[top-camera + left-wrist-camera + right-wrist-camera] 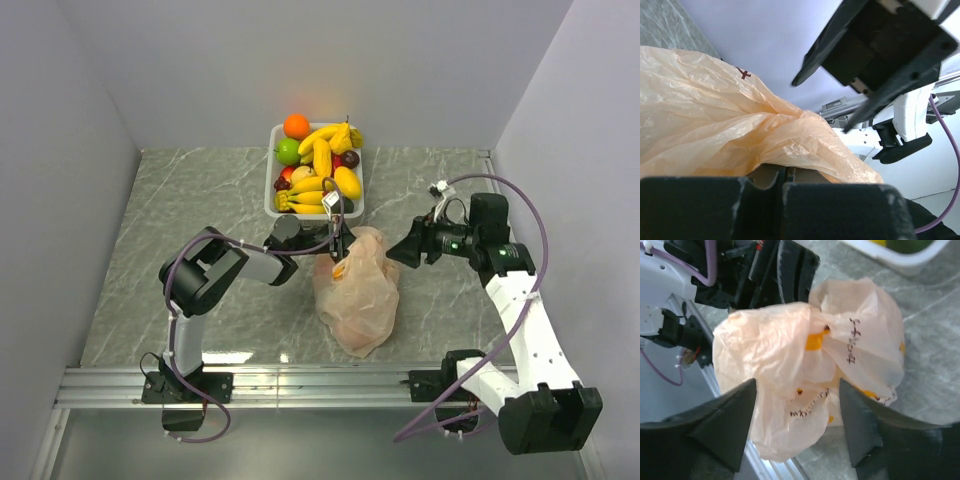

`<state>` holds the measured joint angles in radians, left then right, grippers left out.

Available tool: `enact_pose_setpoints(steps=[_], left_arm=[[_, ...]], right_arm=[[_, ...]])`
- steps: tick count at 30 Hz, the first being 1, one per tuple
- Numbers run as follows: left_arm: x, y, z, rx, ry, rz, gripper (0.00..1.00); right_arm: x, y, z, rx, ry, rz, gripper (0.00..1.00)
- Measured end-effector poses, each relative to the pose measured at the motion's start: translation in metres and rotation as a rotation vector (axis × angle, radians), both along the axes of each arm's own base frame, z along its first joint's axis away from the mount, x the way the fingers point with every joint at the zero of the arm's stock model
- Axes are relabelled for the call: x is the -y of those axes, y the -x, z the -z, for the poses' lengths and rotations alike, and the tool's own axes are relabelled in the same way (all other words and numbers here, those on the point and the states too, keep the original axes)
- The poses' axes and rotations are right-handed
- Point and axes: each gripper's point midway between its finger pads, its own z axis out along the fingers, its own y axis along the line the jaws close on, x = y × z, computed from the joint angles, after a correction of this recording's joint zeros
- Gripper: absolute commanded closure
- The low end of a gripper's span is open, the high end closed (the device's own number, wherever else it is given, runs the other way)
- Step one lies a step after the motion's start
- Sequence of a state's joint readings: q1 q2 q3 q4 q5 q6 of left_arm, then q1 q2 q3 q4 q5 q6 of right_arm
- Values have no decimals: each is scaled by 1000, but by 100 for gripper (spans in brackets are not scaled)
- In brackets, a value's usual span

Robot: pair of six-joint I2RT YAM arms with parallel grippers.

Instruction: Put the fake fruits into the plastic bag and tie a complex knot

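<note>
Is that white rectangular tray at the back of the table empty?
No, the white rectangular plastic tray holds a pile of glossy fake fruits, including yellow bananas and an orange.

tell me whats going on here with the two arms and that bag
Two robot arms are working on a peach plastic bag lying on the table. The left end effector is shut on the bag's upper edge, pinching a fold of plastic. The right end effector is open and faces the bag from the right without touching it. The fake fruits are piled in the white tray behind. Yellow-orange patches show through the bag; whether they are fruit or print is unclear. No knot is tied.
</note>
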<state>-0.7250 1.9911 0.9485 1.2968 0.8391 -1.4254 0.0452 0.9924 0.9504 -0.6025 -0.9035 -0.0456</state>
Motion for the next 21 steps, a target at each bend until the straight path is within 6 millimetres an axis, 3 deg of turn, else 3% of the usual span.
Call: enact_pose_setpoints(steps=[9, 21], left_arm=[[4, 7, 1, 8, -1, 14, 100], [13, 15, 12, -9, -15, 43, 100]], right_arm=[[-8, 13, 55, -252, -90, 31, 25], [-55, 7, 53, -303, -193, -45, 22]])
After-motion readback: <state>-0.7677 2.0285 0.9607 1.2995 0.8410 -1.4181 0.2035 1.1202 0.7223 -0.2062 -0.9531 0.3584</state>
